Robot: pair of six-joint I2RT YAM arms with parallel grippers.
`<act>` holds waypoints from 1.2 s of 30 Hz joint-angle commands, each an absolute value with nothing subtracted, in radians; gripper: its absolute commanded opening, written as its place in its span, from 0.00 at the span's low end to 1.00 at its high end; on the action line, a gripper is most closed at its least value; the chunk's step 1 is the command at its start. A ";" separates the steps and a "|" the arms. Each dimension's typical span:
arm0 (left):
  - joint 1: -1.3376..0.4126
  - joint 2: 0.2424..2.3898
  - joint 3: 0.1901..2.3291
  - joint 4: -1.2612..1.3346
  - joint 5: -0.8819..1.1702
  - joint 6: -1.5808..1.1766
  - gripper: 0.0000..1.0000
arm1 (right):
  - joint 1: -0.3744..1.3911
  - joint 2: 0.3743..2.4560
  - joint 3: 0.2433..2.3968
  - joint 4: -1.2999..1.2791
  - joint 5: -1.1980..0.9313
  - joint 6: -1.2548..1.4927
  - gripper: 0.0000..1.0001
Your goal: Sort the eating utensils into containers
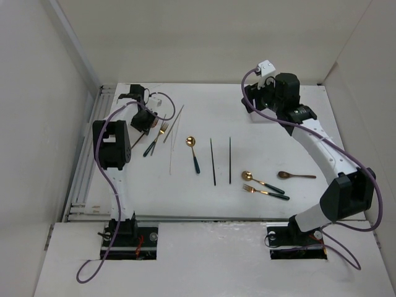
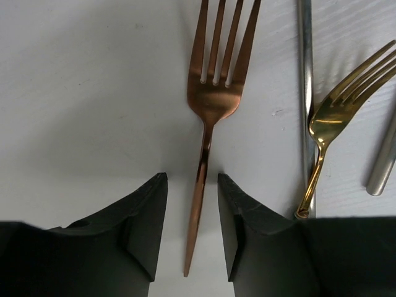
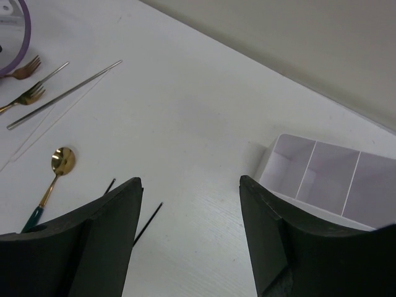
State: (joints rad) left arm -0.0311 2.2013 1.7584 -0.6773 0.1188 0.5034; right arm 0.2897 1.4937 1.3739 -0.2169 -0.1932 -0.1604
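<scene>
- L gripper (image 2: 192, 229): narrow gaps either side of copper fork (image 2: 210, 99) handle.
- Gold fork (image 2: 331, 117) and silver chopstick (image 2: 304, 74) crowd its outer side, right in wrist view.
- R gripper (image 3: 190, 235): bare table (image 3: 198, 124) betw. fingers; white holder (image 3: 322, 179) near, to the right.

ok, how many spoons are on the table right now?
3. The first gold spoon lies left of the dark chopsticks. The second gold spoon lies right of them, beside a fork. The brown spoon is farthest right. The left arm may hide more.

White arms (image 1: 312, 139) with black joints, purple cables (image 1: 110, 180).
</scene>
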 commanded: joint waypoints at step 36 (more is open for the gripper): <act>-0.138 1.307 1.448 0.122 0.776 -0.169 0.00 | 0.558 1.547 1.454 0.277 -0.639 0.050 0.95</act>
State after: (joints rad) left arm -0.0956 1.3514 1.5276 -0.1112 0.6773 -0.0200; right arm 0.5388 1.5017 1.3907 0.0563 -0.4942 -0.0540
